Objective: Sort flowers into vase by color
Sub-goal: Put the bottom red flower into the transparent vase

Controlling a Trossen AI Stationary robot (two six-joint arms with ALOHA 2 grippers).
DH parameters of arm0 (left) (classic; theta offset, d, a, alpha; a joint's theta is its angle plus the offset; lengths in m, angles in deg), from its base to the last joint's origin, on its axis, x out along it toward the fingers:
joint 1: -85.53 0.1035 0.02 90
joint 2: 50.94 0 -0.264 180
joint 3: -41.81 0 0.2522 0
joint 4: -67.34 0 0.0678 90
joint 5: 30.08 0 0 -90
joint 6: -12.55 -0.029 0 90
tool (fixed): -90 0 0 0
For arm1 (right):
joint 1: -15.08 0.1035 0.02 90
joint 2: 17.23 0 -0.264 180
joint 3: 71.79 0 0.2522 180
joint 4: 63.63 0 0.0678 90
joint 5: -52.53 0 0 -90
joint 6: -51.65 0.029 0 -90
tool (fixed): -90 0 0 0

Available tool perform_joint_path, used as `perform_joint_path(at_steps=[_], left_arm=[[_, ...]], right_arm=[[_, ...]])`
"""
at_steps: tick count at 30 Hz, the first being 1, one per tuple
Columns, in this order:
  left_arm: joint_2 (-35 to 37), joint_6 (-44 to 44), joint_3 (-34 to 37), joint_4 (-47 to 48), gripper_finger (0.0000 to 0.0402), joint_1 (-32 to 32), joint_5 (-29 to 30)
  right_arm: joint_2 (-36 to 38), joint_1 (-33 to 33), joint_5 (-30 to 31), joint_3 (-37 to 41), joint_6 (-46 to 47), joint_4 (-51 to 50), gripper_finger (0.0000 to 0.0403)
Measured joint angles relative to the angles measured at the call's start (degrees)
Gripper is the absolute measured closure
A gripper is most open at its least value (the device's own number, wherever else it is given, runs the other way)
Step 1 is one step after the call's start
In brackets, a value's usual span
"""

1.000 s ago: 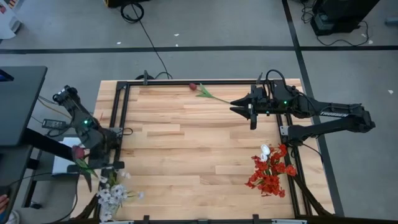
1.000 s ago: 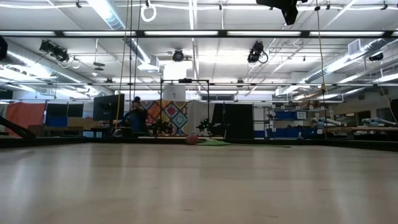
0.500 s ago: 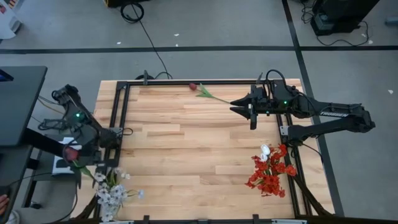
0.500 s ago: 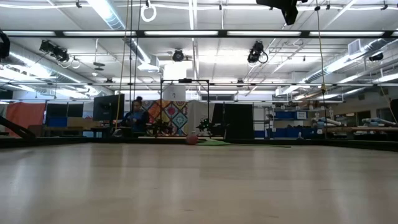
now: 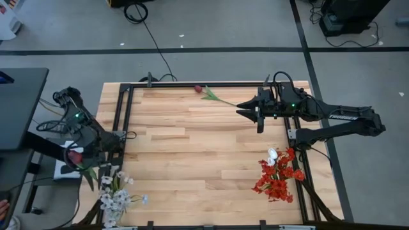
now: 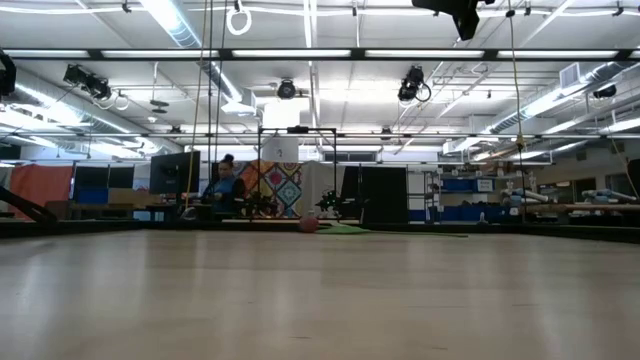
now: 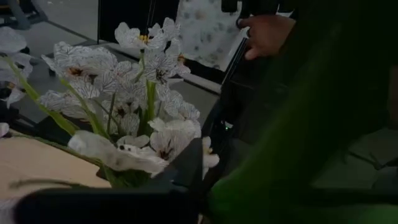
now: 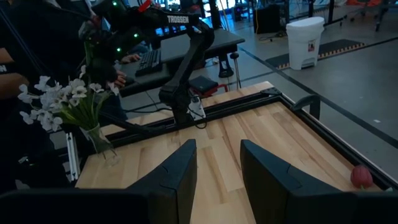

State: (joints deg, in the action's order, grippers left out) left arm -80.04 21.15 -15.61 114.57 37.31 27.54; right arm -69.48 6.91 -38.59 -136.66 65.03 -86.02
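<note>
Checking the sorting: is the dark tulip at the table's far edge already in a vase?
No, the dark tulip lies flat on the table.

Two dark robot arms
Both were matte black with green indicator lights; the right arm (image 5: 339, 121) carried white lettering and black cables.

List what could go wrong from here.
1. The maroon tulip at the left hand hangs close to the white blossoms. If it lands among them, the colours would be mixed.
2. Their glass vase stands at a corner of the table, right by the left arm. A nudge might tip it over the edge.
</note>
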Motion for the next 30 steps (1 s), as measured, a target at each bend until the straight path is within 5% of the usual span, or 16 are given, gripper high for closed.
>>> perform_joint_path(at_steps=[6,30], left_arm=[[-0.16,-0.46,0.00,0.68,0.0393,0.00,0.07],[-0.55,-7.95,0.30,2.94,0.0384,-1.45,-2.47]], right_arm=[[0.00,0.00,-0.01,0.00,0.00,0.00,0.0271],[0.00,0.00,0.01,0.00,0.00,-0.01,0.0271]])
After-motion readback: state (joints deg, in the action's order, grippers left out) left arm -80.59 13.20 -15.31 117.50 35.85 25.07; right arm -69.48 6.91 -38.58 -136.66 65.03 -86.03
